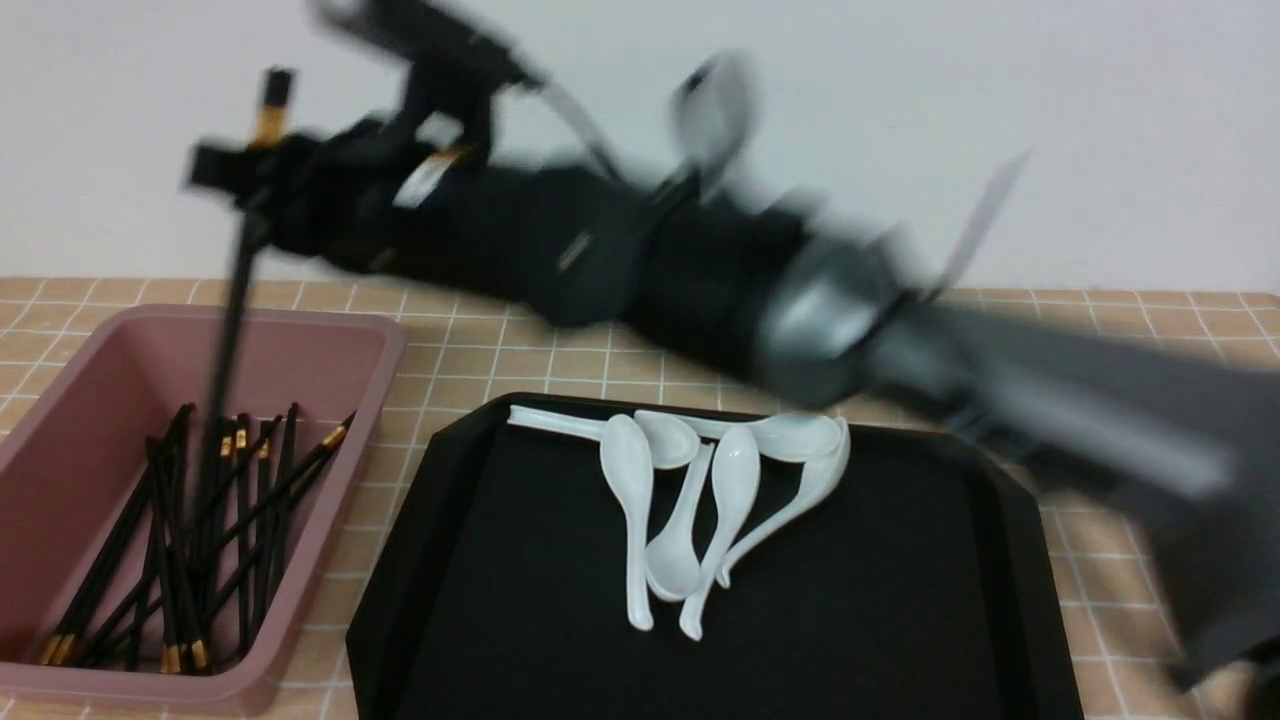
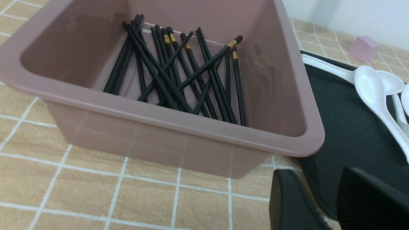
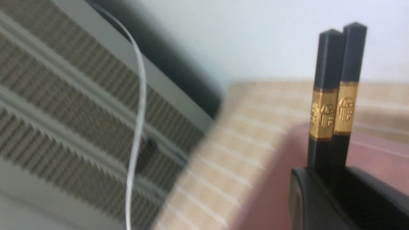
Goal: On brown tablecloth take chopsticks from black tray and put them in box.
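My right fingers [image 3: 319, 198] clamped the chopsticks [image 1: 232, 300] upright over the box [image 1: 375, 340]; my left fingers [image 2: 294, 201] stood apart, empty. Released this tall, the pair could topple across the rim.

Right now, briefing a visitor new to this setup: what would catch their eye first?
The blurred right arm stretched across the scene, its fingers clamped on a pair of chopsticks upright over the pink box at left. Then the heap of black chopsticks inside that box, and white spoons clustered on the central black tray.
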Controlling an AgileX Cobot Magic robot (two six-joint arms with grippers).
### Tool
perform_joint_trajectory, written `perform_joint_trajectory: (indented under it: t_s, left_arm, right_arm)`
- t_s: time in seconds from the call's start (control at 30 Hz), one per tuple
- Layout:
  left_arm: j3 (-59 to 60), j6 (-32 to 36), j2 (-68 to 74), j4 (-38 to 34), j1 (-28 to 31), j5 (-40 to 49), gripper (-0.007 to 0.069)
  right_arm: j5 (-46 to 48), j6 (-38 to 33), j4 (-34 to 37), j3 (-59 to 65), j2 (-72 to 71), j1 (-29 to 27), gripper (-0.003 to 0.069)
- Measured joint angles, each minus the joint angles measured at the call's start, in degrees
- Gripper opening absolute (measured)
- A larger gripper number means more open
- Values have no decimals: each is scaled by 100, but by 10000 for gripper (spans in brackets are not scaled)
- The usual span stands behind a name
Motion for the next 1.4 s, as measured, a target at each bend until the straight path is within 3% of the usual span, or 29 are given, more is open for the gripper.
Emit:
perform_joint_trajectory:
  t_s: [0.13,0.3,0.43,0.63,0.77,0.93,1.2,1.3,1.4]
  left_arm:
    - [0,0,0,0,0,0,239]
    - [0,0,0,0,0,0,239]
    - [0,0,0,0,0,0,239]
    - [0,0,0,0,0,0,239]
    - [0,0,0,0,0,0,239]
    - [0,0,0,0,0,0,239]
    - [0,0,0,0,0,0,239]
    - [0,0,0,0,0,0,239]
    - [0,0,0,0,0,0,239]
  right_arm:
    - [-918,-94,220,-117,578,340,138]
    - [-1002,-112,287,-483,1105,412,144]
    - [-870,-119,302,-631,1256,390,202]
    - [58,-221,269,-739,1274,190,360]
    - [1199,-301,111,-907,1217,17,371]
    - [3182,-308,-742,-1279,669,-223,280]
    - [6332,-308,-2608,-1477,-1166,-710,6]
    - [7237,-302,-3293,-1484,-1904,-749,-13]
    - [7434,-222,-3643,-1286,-2560,-749,-15]
